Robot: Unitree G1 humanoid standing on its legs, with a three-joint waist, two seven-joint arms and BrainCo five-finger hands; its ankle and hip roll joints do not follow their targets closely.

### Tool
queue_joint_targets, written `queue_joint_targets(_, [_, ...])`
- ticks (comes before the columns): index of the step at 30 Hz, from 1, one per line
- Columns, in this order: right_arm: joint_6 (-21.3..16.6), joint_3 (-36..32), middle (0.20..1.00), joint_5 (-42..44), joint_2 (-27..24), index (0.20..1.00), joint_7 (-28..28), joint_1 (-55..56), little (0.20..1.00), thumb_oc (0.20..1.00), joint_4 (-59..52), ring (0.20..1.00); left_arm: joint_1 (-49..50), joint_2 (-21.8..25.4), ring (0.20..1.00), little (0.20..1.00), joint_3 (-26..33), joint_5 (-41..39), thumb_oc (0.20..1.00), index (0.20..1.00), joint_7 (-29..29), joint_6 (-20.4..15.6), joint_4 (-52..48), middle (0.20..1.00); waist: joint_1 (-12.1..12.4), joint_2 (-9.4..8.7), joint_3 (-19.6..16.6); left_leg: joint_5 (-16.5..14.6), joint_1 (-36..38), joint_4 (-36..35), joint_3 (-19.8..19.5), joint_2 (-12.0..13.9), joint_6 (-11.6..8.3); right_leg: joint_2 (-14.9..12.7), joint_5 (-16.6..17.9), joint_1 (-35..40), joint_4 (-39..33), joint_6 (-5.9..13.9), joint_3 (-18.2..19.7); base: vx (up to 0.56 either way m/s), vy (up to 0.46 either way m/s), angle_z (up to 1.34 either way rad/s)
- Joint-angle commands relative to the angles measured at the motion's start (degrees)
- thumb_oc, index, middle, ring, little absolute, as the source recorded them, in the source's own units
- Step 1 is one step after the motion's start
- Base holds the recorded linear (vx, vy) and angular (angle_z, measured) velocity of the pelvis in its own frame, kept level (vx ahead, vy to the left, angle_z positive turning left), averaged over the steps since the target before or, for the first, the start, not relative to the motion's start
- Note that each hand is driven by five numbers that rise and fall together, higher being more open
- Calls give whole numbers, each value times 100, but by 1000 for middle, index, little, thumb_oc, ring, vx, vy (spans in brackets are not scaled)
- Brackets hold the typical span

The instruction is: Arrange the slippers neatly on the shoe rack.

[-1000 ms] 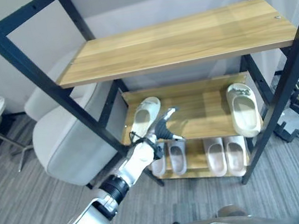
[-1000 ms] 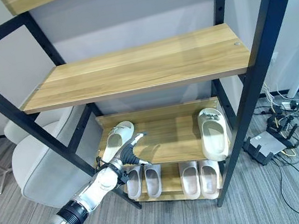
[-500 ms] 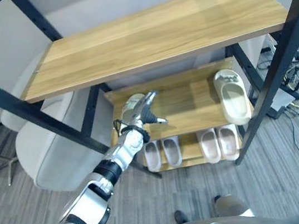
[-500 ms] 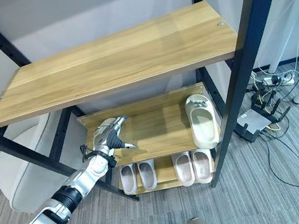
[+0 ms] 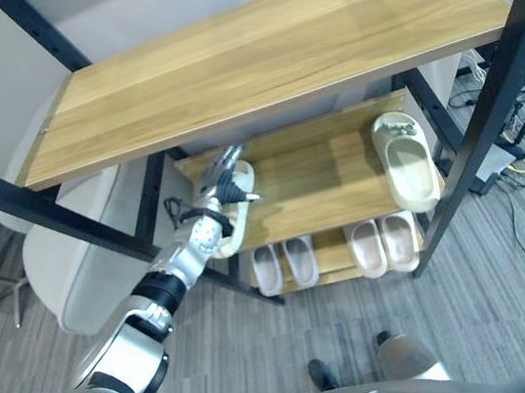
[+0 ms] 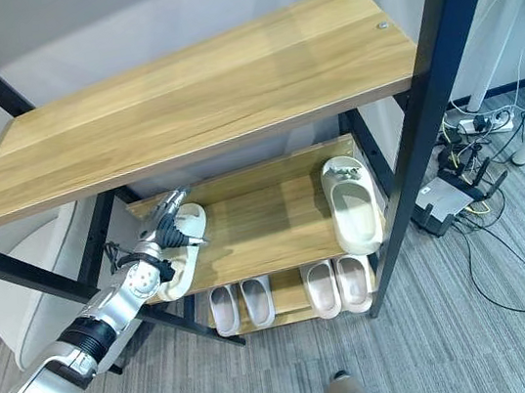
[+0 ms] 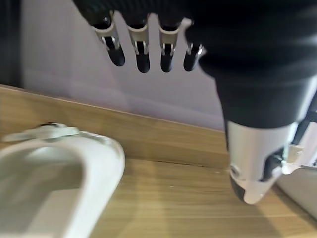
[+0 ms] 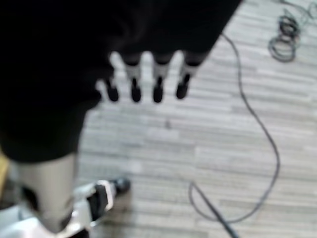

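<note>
One cream slipper (image 5: 235, 222) lies at the left end of the lower wooden shelf (image 5: 320, 183), its heel at the front edge. My left hand (image 5: 223, 184) reaches in over its toe end with fingers (image 7: 142, 48) straight and thumb (image 7: 251, 163) apart, holding nothing. The slipper (image 7: 54, 173) shows just beside that hand; I cannot tell whether they touch. The matching cream slipper (image 6: 351, 205) lies at the shelf's right end. My right hand (image 8: 143, 82) hangs open above the carpet.
Two pairs of beige slippers (image 5: 286, 264) (image 5: 383, 243) stand on the bottom shelf. A wide wooden shelf (image 5: 260, 48) overhangs the lower one between black posts (image 5: 492, 113). A pale chair (image 5: 67, 275) stands left of the rack, with cables and a power strip (image 6: 451, 198) to its right.
The view has shifted. My left hand has moved from the right of the left slipper's heel, across it, to over its toe end. The slipper lies in much the same place.
</note>
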Motion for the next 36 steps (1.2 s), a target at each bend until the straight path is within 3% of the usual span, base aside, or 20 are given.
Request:
queue_joint_targets(1, [-76, 251, 1000, 21, 9, 1000, -34, -49, 1000, 1000, -55, 1000, -553, 528, 1000, 1000, 191, 399, 1000, 1000, 167, 26, 145, 1000, 18, -103, -7, -415, -192, 148, -420, -45, -192, -467, 458, 186, -716, 558, -265, -37, 16, 1])
queue_joint_targets(19, [-310, 330, 1000, 220, -168, 1000, -105, -244, 1000, 1000, -75, 1000, -1402, 1138, 1000, 1000, -449, 1261, 1000, 1000, 235, 369, 1432, 1000, 74, -138, 336, -294, -814, 183, -418, -43, -165, -413, 569, -563, -467, 581, -275, -24, 8, -1])
queue_joint_targets(26, [-224, 446, 1000, 220, -492, 1000, -271, -942, 1000, 1000, 54, 1000, -1767, 899, 1000, 1000, -806, 1704, 1000, 1000, 387, 602, 1666, 1000, 179, -98, 438, -236, -1065, 180, -459, -43, -155, -446, 611, -836, -442, 579, -307, -5, 0, 0])
queue_joint_targets(33, [-249, 672, 1000, 349, -757, 1000, -502, -1617, 1000, 1000, 25, 1000, -2319, 501, 1000, 1000, -1217, 2497, 1000, 1000, 716, 1197, 2066, 1000, 177, -6, 651, -195, -1348, 218, -461, -82, -157, -491, 661, -1171, -361, 585, -293, -18, 5, -1])
queue_joint_targets(34, [-255, 699, 1000, 363, -754, 1000, -520, -1662, 1000, 1000, 31, 1000, -2341, 454, 915, 915, -1229, 2552, 915, 915, 704, 1228, 2113, 915, 181, 12, 665, -194, -1374, 215, -453, -85, -154, -493, 677, -1210, -362, 589, -280, 0, 0, 0])
queue_joint_targets(35, [-255, 699, 1000, 363, -755, 1000, -520, -1662, 1000, 1000, 31, 1000, -2341, 453, 529, 529, -1229, 2552, 529, 529, 705, 1228, 2114, 529, 182, 12, 664, -194, -1376, 216, -453, -85, -154, -492, 677, -1212, -362, 589, -280, 0, 0, 0])
queue_joint_targets(36, [-252, 714, 1000, 371, -761, 1000, -545, -1703, 1000, 1000, 41, 1000, -2342, 399, 319, 319, -1241, 2625, 319, 319, 718, 1270, 2159, 319, 180, 28, 679, -193, -1399, 216, -450, -86, -151, -497, 682, -1238, -366, 592, -276, 0, 0, 0])
